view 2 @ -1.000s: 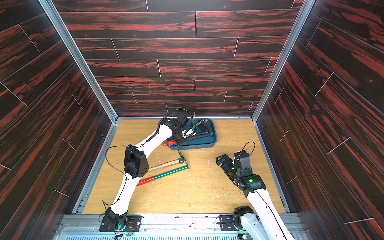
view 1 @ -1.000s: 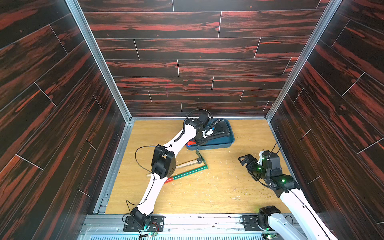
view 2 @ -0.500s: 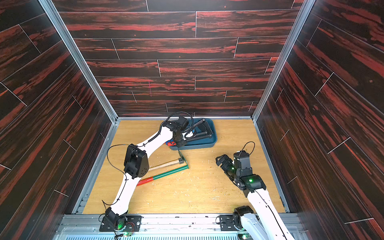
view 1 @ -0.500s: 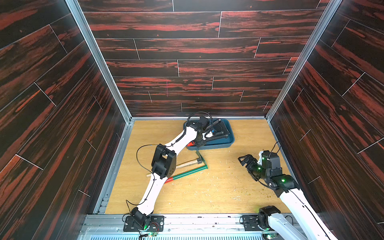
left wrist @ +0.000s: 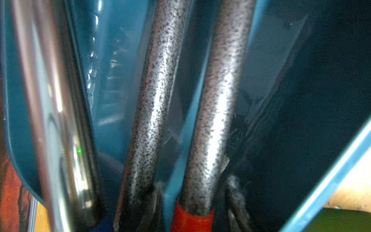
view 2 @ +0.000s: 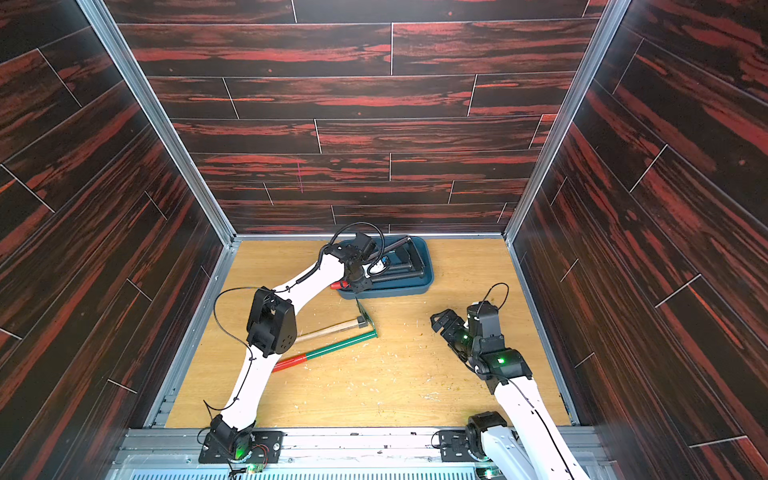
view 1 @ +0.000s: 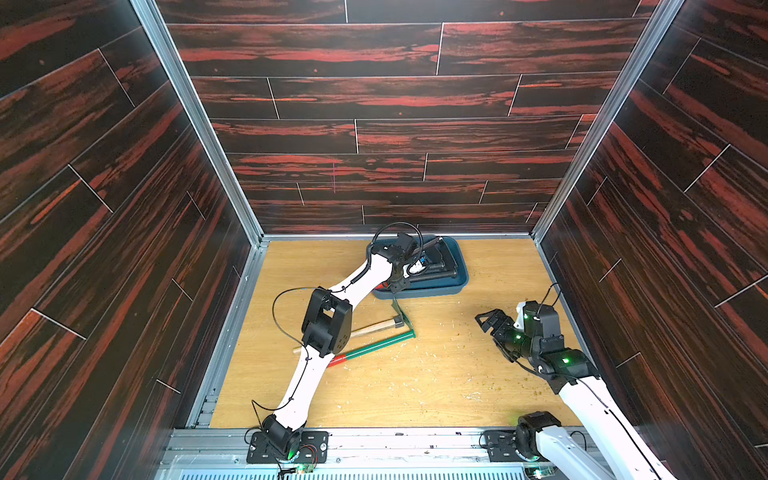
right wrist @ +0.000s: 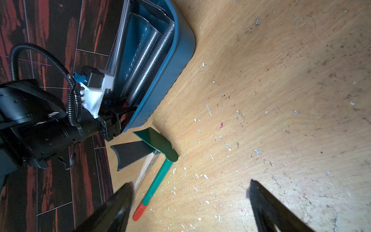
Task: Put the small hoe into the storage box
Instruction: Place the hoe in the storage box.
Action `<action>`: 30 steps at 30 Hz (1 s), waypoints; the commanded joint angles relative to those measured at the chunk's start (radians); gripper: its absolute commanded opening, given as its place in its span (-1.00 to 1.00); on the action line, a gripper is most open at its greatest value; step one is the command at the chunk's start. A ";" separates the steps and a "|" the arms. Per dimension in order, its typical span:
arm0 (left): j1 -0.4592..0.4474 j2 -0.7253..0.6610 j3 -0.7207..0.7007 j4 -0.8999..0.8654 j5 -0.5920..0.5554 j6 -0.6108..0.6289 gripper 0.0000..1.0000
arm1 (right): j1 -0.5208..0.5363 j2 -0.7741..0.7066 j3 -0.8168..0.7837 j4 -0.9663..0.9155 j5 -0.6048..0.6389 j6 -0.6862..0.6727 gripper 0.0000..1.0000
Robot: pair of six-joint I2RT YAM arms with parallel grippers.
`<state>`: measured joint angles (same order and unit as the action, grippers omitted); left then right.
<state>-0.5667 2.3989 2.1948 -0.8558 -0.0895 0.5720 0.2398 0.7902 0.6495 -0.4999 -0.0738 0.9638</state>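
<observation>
The storage box [view 1: 430, 289] [view 2: 392, 292], a shallow teal tray, sits at the far middle of the floor. Several hoe shafts lie lengthwise in it. The small hoe [left wrist: 210, 120] has a speckled grey shaft ending in a red grip [view 1: 382, 286] [view 2: 337, 285] at the box's near-left end. My left gripper [view 1: 398, 283] [view 2: 360, 284] [left wrist: 194, 186] is low over that end. Its dark fingers [left wrist: 230, 190] stand on either side of the shaft with gaps, so it is open. My right gripper [view 1: 488, 322] [view 2: 442, 322] [right wrist: 190, 183] hovers open and empty at the right.
A green-handled hoe [view 1: 374, 345] [view 2: 336, 345] [right wrist: 158, 176] with a red tip and a wooden-handled hoe [view 1: 374, 328] [view 2: 332, 330] [right wrist: 132, 154] lie side by side on the wooden floor in front of the box. Dark walls enclose the floor on three sides.
My left gripper has dropped to the box's near-left end and its jaws have parted from the hoe shaft. The right arm has not moved.
</observation>
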 commanded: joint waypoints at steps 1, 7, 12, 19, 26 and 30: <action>0.002 -0.098 -0.012 -0.007 0.015 -0.008 0.09 | -0.005 -0.006 0.010 -0.004 -0.015 -0.011 0.85; 0.002 -0.136 -0.007 0.014 0.008 -0.025 0.12 | -0.004 -0.012 0.009 0.000 -0.029 -0.011 0.85; 0.001 -0.162 0.003 0.020 0.018 -0.046 0.12 | -0.004 -0.021 0.006 0.003 -0.039 -0.010 0.85; 0.002 -0.220 -0.021 -0.003 0.014 -0.093 0.13 | -0.004 -0.019 0.006 0.006 -0.054 -0.020 0.85; 0.002 -0.352 -0.146 0.032 0.044 -0.145 0.13 | -0.005 -0.018 -0.008 0.021 -0.083 -0.039 0.85; 0.002 -0.457 -0.289 0.095 0.100 -0.189 0.15 | -0.004 -0.017 -0.012 0.022 -0.102 -0.051 0.85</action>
<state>-0.5667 2.0502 1.9785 -0.7986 -0.0395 0.4263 0.2398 0.7761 0.6472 -0.4873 -0.1490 0.9375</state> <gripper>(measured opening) 0.572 0.927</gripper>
